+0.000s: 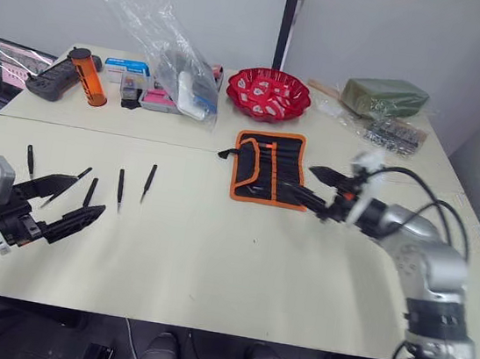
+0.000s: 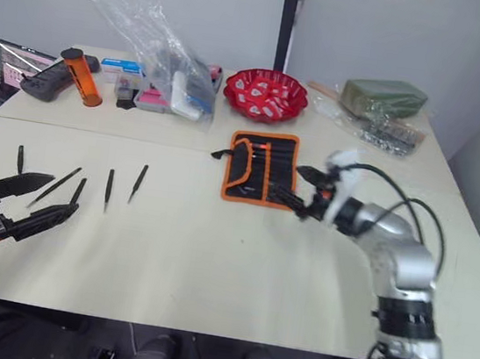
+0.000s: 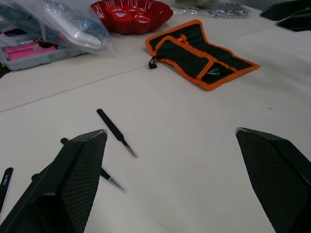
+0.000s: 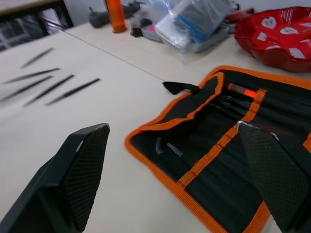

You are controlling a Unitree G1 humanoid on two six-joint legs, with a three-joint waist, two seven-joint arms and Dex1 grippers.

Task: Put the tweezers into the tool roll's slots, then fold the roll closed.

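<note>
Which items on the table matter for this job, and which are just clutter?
Job:
five slim black pointed tweezers, loose on the table
black fabric tool roll with orange binding, lying open

Clutter:
red heart-pattern bowl
orange cylinder
clear plastic bag
green block

silver arm (image 1: 426,248) — black cables, black mesh-textured fingers (image 3: 73,179)

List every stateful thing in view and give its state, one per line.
Black fabric tool roll with orange binding: unfolded flat on the table, strap loose.
Five slim black pointed metal tweezers: lying loose on the table, none slotted.
Left gripper: fingers open, empty, by the tweezers.
Right gripper: fingers open, empty, at the roll's edge.
Red round bowl: upright, holding small packets.
Orange cylindrical bottle: standing, tilted.
</note>
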